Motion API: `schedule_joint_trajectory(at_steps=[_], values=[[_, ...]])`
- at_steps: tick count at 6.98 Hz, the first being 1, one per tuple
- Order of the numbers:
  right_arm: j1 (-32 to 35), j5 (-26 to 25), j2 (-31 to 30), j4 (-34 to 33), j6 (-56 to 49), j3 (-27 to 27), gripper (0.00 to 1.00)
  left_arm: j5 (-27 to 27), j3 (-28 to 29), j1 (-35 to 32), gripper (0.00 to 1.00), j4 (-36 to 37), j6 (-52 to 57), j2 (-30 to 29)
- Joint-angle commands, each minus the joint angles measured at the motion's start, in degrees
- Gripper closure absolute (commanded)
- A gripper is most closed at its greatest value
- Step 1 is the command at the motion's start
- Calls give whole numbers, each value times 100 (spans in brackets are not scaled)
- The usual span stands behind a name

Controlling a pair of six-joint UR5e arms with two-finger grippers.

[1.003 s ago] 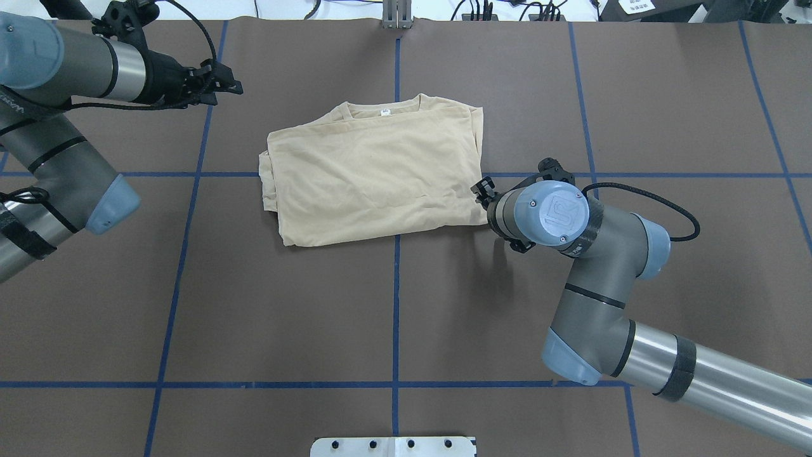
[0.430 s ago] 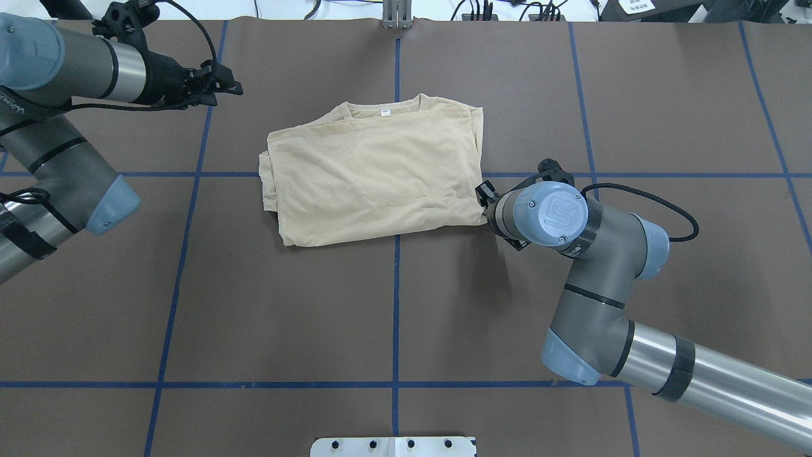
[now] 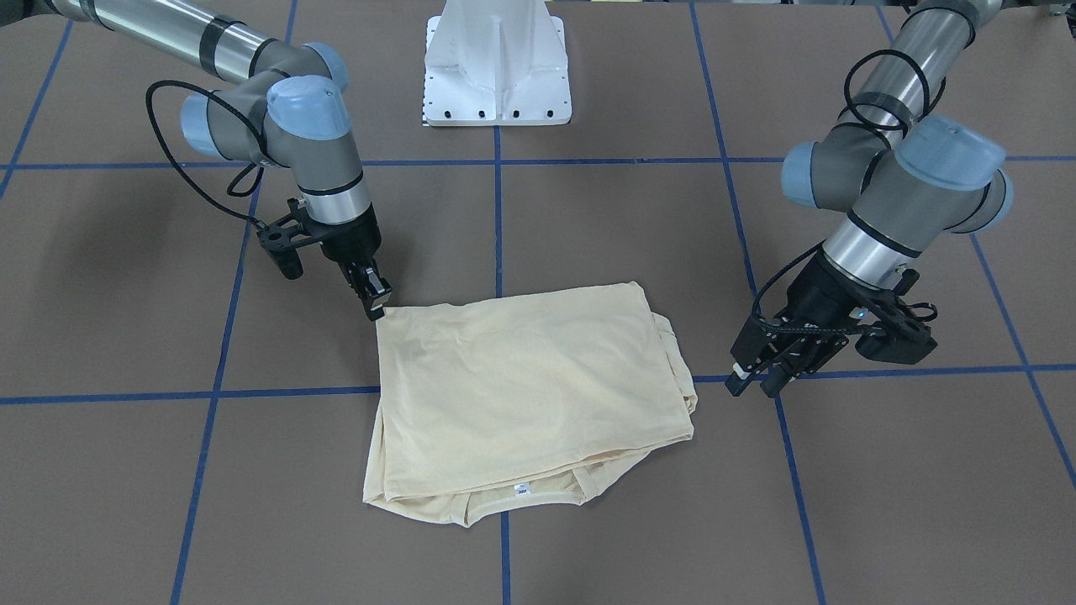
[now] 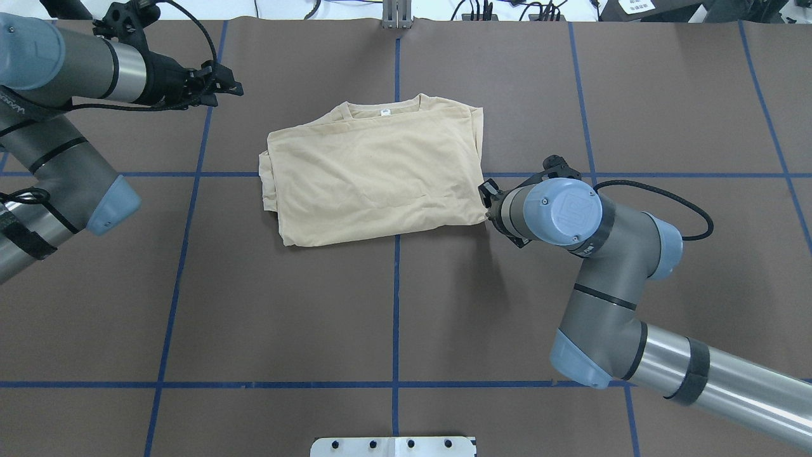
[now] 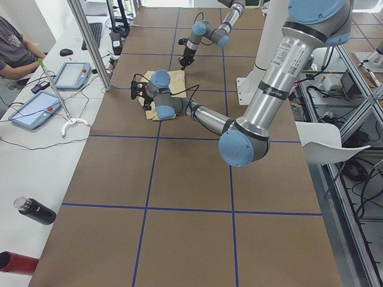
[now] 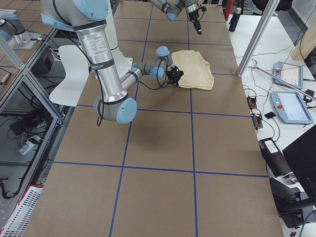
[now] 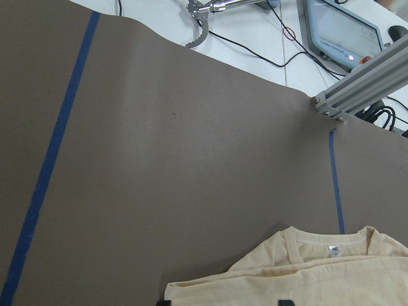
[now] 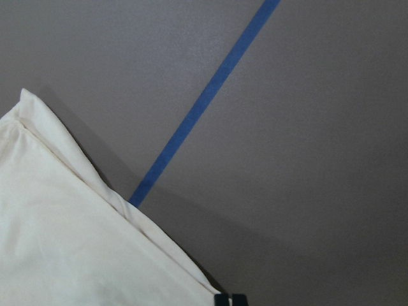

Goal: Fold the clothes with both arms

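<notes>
The table (image 4: 317, 304) is wearing a matte brown cover, flat and slightly grainy, with thin blue tape lines (image 4: 396, 317) cutting it into big rectangles. The right arm (image 4: 609, 279), all rounded grey tubes with light-blue caps, is reaching in low toward the cloth. The left arm (image 4: 63, 158) is hanging off to the other side with a black cable looping round it.

The shirt (image 4: 374, 171) is lying mid-table, folded into a soft, rough rectangle. It's thin pale cream fabric, lightly wrinkled, with the layers peeking out along the edges.

The right gripper (image 3: 376, 304) is sitting right at the shirt's corner nearest the robot. Its black tips are practically pressed together, but I can't tell if any fabric is actually pinched between them. The left gripper (image 3: 755, 382) is hovering beside the shirt, not touching it, with its fingers spread apart and nothing in them.

The ribbed round collar (image 4: 399, 104) is facing away from the robot, and a tiny white label (image 4: 384, 112) is showing just inside it.
</notes>
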Motion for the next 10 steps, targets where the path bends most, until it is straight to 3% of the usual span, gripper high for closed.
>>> schedule_joint_trajectory(at_steps=[1, 2, 4, 6, 7, 8, 10], values=[[-43, 110, -891, -67, -3, 1308, 100, -37, -9, 3, 37, 0, 0, -3], [-391, 250, -1340, -189, -3, 1924, 100, -55, -44, 3, 37, 0, 0, -21], [-1121, 330, -1406, -679, -3, 2315, 100, -537, -175, -14, 37, 9, -78, -38], [-1421, 725, -1747, -700, 14, 2780, 100, -574, -255, -23, 36, 26, -88, -12], [-1606, 717, -1749, -700, 23, 2852, 31, -852, -403, -23, 36, 26, -271, 5], [-1590, 709, -1827, -708, 49, 3096, 0, -890, -465, 20, 32, 18, -629, 32], [-900, 857, -1837, -979, 32, 3668, 0, -812, -981, 440, 24, 0, -1036, 582]])
